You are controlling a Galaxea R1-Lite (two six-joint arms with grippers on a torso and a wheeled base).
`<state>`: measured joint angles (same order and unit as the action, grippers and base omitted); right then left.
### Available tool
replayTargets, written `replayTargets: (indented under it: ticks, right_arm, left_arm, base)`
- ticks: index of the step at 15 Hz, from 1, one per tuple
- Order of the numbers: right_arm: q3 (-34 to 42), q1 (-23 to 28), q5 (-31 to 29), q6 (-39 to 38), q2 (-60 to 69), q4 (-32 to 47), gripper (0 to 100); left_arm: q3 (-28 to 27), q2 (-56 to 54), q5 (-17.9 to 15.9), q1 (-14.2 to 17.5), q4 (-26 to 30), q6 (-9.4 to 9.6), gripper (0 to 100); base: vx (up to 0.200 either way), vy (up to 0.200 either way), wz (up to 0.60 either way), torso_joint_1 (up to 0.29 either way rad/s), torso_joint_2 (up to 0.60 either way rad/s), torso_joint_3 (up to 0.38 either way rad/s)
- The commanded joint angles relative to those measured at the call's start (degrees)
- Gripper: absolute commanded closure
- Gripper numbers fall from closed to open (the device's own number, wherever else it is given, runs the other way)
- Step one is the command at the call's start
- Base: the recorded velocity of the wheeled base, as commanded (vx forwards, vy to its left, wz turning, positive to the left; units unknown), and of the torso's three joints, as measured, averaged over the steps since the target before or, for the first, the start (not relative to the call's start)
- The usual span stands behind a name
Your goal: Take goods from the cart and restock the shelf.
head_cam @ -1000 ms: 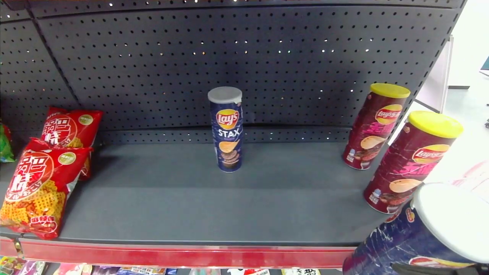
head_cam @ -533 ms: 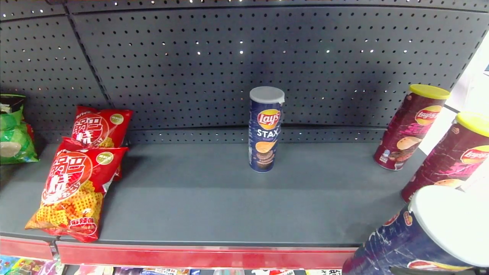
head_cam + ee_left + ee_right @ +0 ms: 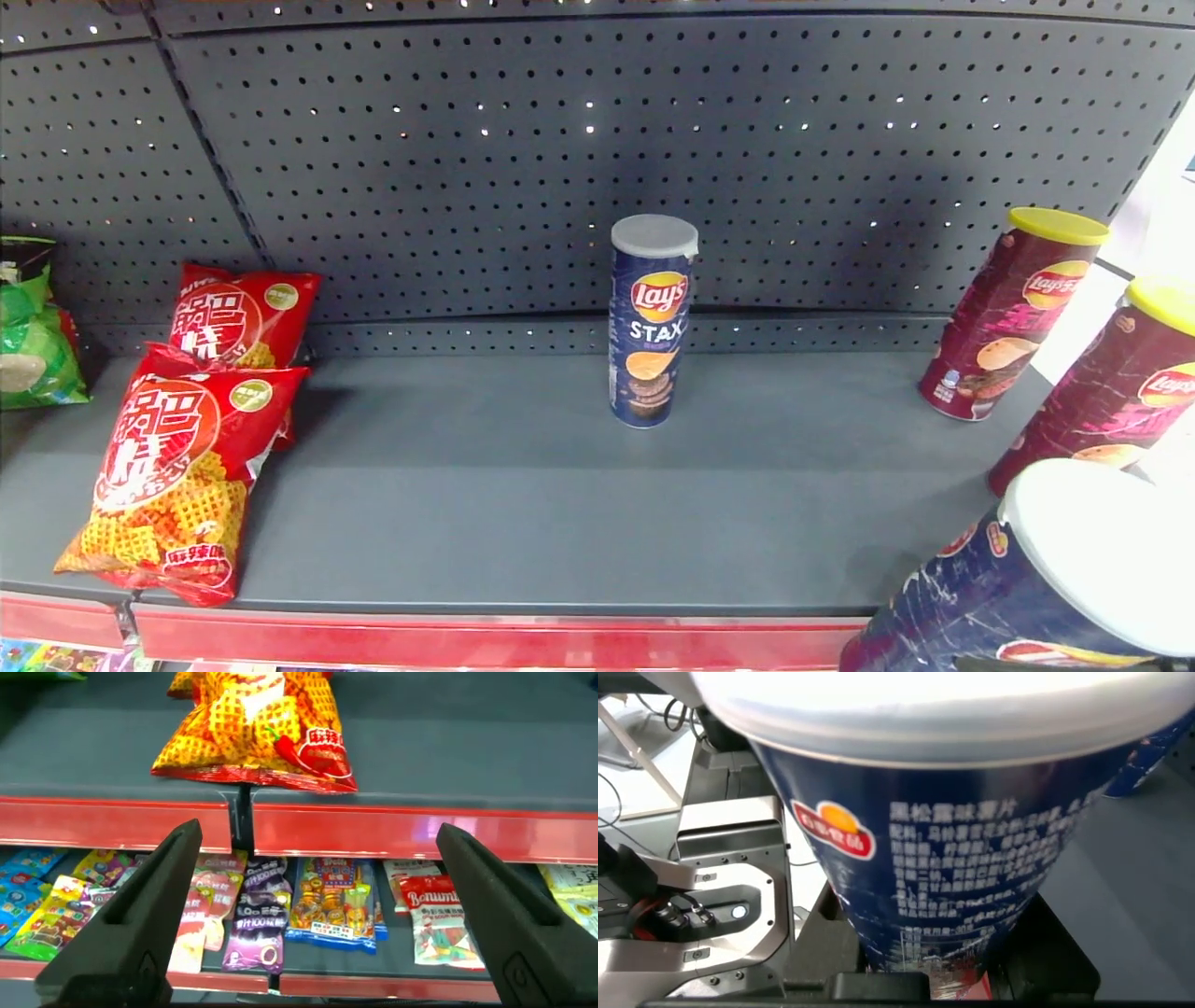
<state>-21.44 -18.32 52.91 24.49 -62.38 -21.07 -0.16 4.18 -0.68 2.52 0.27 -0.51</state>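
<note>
I see the grey shelf (image 3: 523, 504) with wide open room along its red front edge (image 3: 485, 639), my right gripper (image 3: 943, 966) clamping the white-lidded dark blue can (image 3: 952, 597) near its front right corner, and my left gripper (image 3: 313, 924) with fingers spread.

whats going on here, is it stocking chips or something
The robot is restocking a shelf. Its right gripper holds a blue chip can at the shelf's front right corner, not yet set down. A matching can stands upright near the back, two maroon cans stand at the right and red snack bags lie at the left. The left gripper hangs open and empty in front of the shelf's red edge.
</note>
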Motion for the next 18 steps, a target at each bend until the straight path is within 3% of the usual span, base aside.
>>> replayTargets:
  ticks: [1,15,18]
  right_arm:
    - [-0.1,0.0,0.0,0.0,0.0,0.0,100]
    - [-0.4,0.0,-0.7,-0.3,0.2,0.0,100]
    - [-2.3,0.0,-1.1,-1.5,0.2,-0.1,100]
  left_arm:
    - [0.0,0.0,0.0,0.0,0.0,-0.02,0]
    - [0.0,0.1,-0.4,-0.1,0.0,0.16,0]
    - [0.0,-4.2,-0.5,-2.4,-0.3,1.92,0]
  base:
    - [0.000,0.000,0.00,0.000,0.00,0.000]
    - [0.000,0.000,0.00,0.000,0.00,0.000]
    - [0.000,0.000,0.00,0.000,0.00,0.000]
